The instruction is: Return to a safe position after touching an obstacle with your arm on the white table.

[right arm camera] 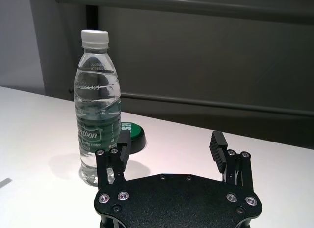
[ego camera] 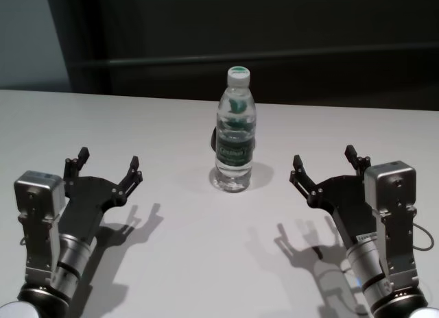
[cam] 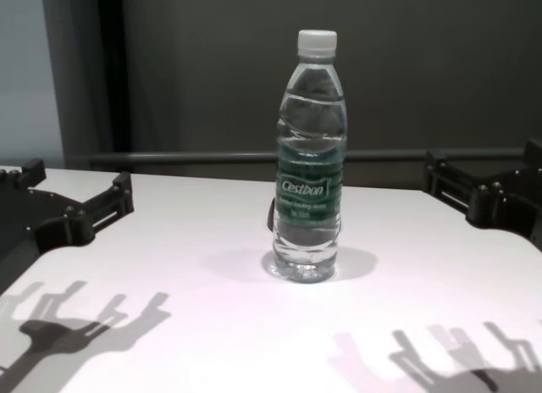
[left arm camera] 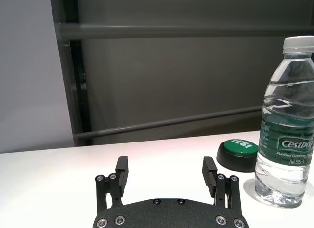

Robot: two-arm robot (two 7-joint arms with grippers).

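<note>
The upright bottle [ego camera: 235, 133] stands mid-table [ego camera: 171, 263] with a green button [left arm camera: 238, 154] just behind; both flanks lie open.

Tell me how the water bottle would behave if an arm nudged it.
The water bottle stands tall on a narrow base, so a high nudge would probably tip it. It looks nearly full, so likely heavy. Toppled, its round body would probably roll across the white table.

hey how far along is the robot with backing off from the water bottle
It looks done or not yet begun; I cannot tell which. The water bottle stands upright on the white table. The left gripper and right gripper hover open on either side, clear of it. Nothing is in hand.
</note>
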